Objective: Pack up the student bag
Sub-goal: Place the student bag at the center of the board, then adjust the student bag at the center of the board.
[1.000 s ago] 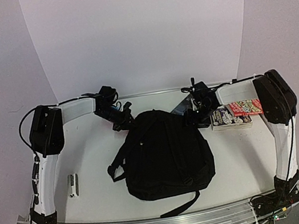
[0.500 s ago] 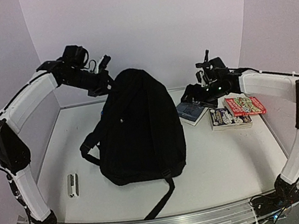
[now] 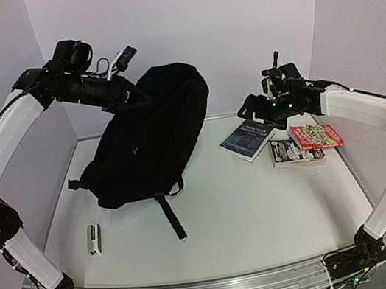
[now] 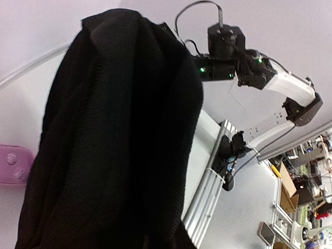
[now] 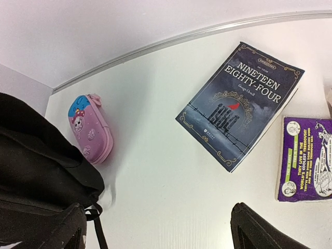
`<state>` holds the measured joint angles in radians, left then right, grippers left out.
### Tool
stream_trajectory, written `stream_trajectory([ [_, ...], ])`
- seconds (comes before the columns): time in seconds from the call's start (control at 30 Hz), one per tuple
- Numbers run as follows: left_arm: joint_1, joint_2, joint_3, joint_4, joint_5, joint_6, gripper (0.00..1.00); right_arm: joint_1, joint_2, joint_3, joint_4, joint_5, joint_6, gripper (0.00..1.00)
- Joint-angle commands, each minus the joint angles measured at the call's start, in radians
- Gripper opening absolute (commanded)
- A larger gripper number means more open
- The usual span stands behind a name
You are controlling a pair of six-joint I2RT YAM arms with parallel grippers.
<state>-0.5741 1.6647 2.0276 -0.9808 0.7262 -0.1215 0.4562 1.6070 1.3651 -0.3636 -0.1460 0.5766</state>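
The student bag [image 3: 149, 141], a large black backpack, hangs tilted from its top, with its lower end resting on the table at the left. My left gripper [image 3: 129, 96] is raised high at the back left and shut on the bag's top fabric. In the left wrist view the bag [image 4: 114, 145] covers the left and middle of the frame and hides the fingers. My right gripper [image 3: 253, 111] hovers open at the back right above a dark blue book [image 3: 247, 139]. In the right wrist view the gripper [image 5: 161, 233] holds nothing, and the bag's edge [image 5: 41, 171] shows at the left.
The dark blue "Nineteen Eighty-Four" book [image 5: 241, 104] lies flat. A purple book [image 3: 296, 150] and a red book [image 3: 317, 137] lie to its right. A pink pencil case [image 5: 91, 129] sits behind the bag. A small white object [image 3: 94, 238] lies near the left front.
My left arm has lifted the bag from flat on the table and swung it up and leftward. The right gripper has let go, opened wide and pulled back right; the blue book is uncovered.
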Motion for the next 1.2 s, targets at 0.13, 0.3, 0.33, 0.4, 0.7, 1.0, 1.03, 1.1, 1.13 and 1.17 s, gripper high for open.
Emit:
stream_trajectory([
  [0.13, -0.172, 0.071, -0.157, 0.115, 0.229, -0.048, 0.48, 0.004, -0.047, -0.032, 0.000, 0.066, 0.049, 0.94],
  [0.3, -0.188, 0.030, -0.227, 0.227, 0.276, -0.121, 0.69, 0.003, -0.108, -0.045, -0.024, 0.128, 0.054, 0.94],
  [0.33, -0.188, 0.016, -0.230, 0.238, 0.279, -0.125, 0.72, 0.003, -0.123, -0.046, -0.037, 0.156, 0.053, 0.94],
  [0.4, -0.187, -0.005, -0.235, 0.256, 0.288, -0.131, 0.77, 0.003, -0.152, -0.046, -0.073, 0.222, 0.049, 0.95],
  [0.7, -0.055, -0.026, -0.376, 0.294, 0.124, -0.262, 0.84, 0.008, -0.178, -0.072, -0.156, 0.137, 0.006, 0.92],
  [1.0, 0.026, -0.033, -0.598, 0.136, -0.305, -0.356, 0.88, 0.326, -0.023, -0.117, -0.207, -0.066, -0.036, 0.72],
  [1.03, 0.026, -0.042, -0.620, 0.139, -0.306, -0.367, 0.88, 0.357, -0.006, -0.125, -0.206, -0.080, -0.037, 0.69],
  [1.1, 0.027, -0.057, -0.691, 0.154, -0.297, -0.388, 0.89, 0.403, 0.020, -0.140, -0.211, -0.099, -0.041, 0.67],
  [1.13, 0.028, -0.066, -0.721, 0.168, -0.291, -0.402, 0.89, 0.417, 0.029, -0.149, -0.213, -0.113, -0.045, 0.65],
  [1.17, 0.028, -0.073, -0.754, 0.182, -0.281, -0.417, 0.89, 0.431, 0.038, -0.158, -0.215, -0.127, -0.050, 0.63],
])
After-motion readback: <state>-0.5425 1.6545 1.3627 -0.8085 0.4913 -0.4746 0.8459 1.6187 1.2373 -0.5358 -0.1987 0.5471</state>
